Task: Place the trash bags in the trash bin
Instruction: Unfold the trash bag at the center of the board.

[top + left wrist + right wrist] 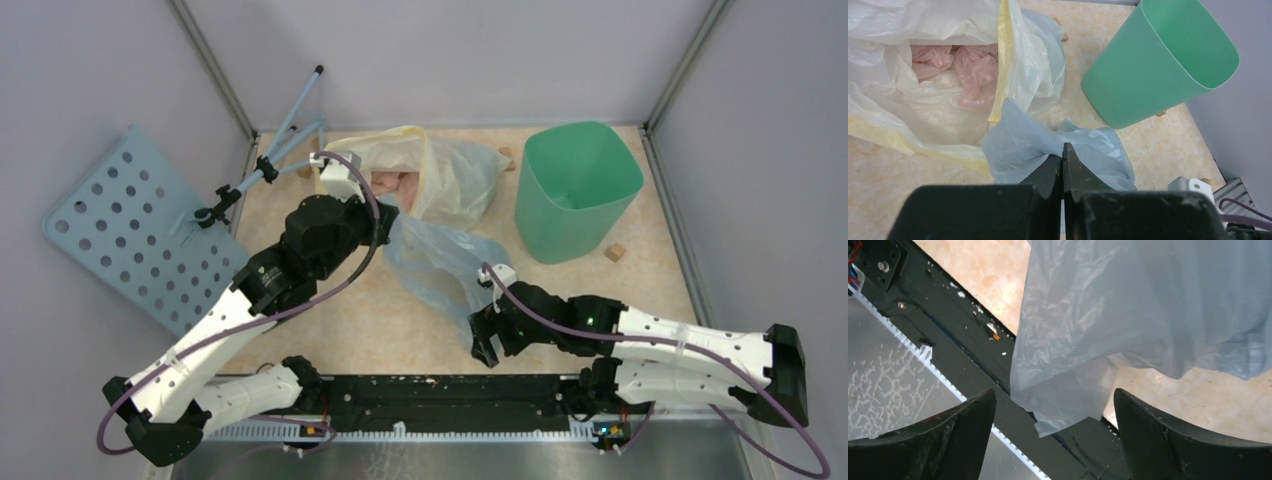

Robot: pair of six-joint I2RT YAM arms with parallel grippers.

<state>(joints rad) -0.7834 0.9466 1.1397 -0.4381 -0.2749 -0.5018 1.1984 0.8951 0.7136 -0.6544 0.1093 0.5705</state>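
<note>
Over the worktop [380, 325], the left end effector [1063, 152] clamps the blue bag [1018, 140] (presumably to carry it); the right end effector [1054, 397] gapes empty around its loose corner, near the green bin [578, 190].

One pale-blue trash bag [440, 262] lies mid-table. One mint-green trash bin [560, 232] stands at two o'clock. There is one whitish bag with a yellow rim [465, 185] at twelve o'clock and one pale-blue perforated board [112, 228] at nine. At least two small tan blocks [615, 252] show. There are two grippers: the left gripper [1063, 150] and the right gripper [1054, 400].
</note>
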